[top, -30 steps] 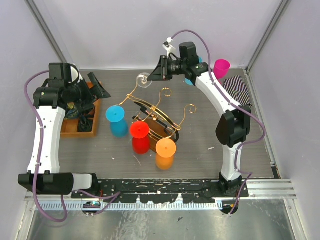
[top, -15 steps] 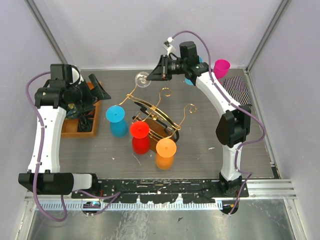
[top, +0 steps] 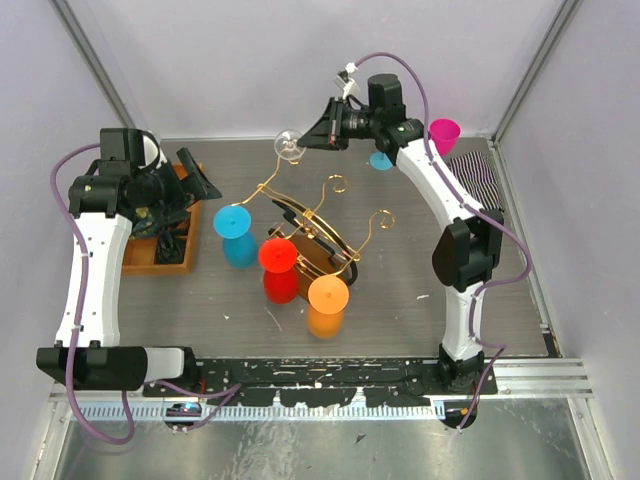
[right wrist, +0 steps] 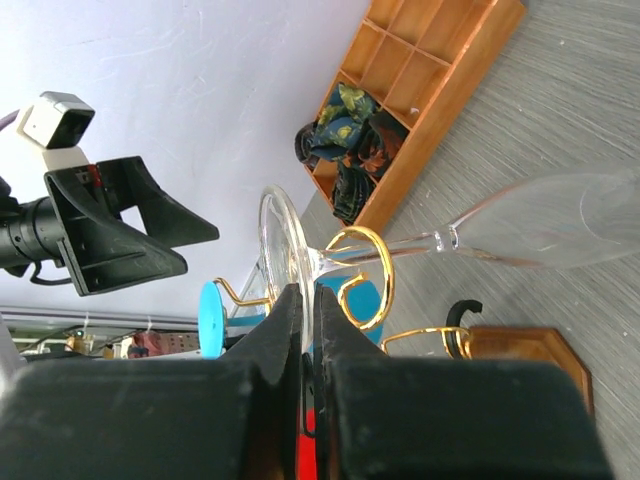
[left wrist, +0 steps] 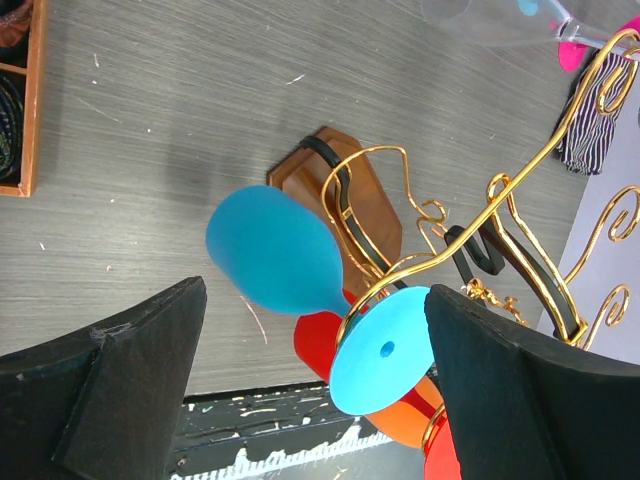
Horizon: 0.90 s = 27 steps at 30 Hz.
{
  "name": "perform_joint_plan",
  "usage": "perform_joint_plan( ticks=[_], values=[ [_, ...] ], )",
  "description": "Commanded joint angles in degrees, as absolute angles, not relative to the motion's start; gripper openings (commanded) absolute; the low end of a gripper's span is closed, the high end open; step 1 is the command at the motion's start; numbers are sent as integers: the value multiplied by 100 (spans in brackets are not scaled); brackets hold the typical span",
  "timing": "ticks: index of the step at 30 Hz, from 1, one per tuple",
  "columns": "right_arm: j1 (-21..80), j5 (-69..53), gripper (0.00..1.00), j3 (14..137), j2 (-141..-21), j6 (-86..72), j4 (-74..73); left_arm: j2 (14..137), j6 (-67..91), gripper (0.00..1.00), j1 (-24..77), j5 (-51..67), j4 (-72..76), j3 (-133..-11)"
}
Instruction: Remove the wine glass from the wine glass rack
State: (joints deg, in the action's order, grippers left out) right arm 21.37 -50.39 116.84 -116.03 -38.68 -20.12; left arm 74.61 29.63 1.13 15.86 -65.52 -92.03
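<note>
My right gripper (top: 316, 134) is shut on the round foot of a clear wine glass (top: 288, 146), held just past the back-left scroll arm of the gold wire wine glass rack (top: 322, 222). In the right wrist view the gripper (right wrist: 308, 300) pinches the foot edge; the stem runs past a gold curl (right wrist: 372, 272) to the bowl (right wrist: 560, 225). I cannot tell whether the stem touches the curl. Blue (top: 234, 224), red (top: 278, 258) and orange (top: 329, 294) glasses hang on the rack. My left gripper (top: 196, 174) is open and empty, left of the rack; in its wrist view it (left wrist: 320, 400) faces the blue glass (left wrist: 270, 250).
An orange wooden compartment tray (top: 160, 257) with dark items lies at the left under the left arm. A magenta cup (top: 444, 132), a small blue item (top: 381, 160) and a striped cloth (top: 475, 178) sit at the back right. The rack's brown wooden base (left wrist: 340, 175) stands mid-table.
My right gripper has moved toward the back with the clear wine glass, drawing its foot away from the rack's back-left arm. The left arm has not moved.
</note>
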Motion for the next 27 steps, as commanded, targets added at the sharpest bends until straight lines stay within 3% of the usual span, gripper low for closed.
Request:
perform_joint_plan(
  ticks=[1, 11, 27],
  values=[
    [2186, -5264, 1, 12113, -11702, -4209, -1153, 7330, 2937, 98, 90, 1661, -6473, -9138],
    [2397, -5681, 1, 11680, -11333, -4231, -1122, 7339, 2909, 98, 71, 1661, -6488, -9149],
    [1592, -5616, 1, 11740, -10550, -2968, -3121, 7403, 3093, 98, 37, 1746, -6177, -9251]
  ],
)
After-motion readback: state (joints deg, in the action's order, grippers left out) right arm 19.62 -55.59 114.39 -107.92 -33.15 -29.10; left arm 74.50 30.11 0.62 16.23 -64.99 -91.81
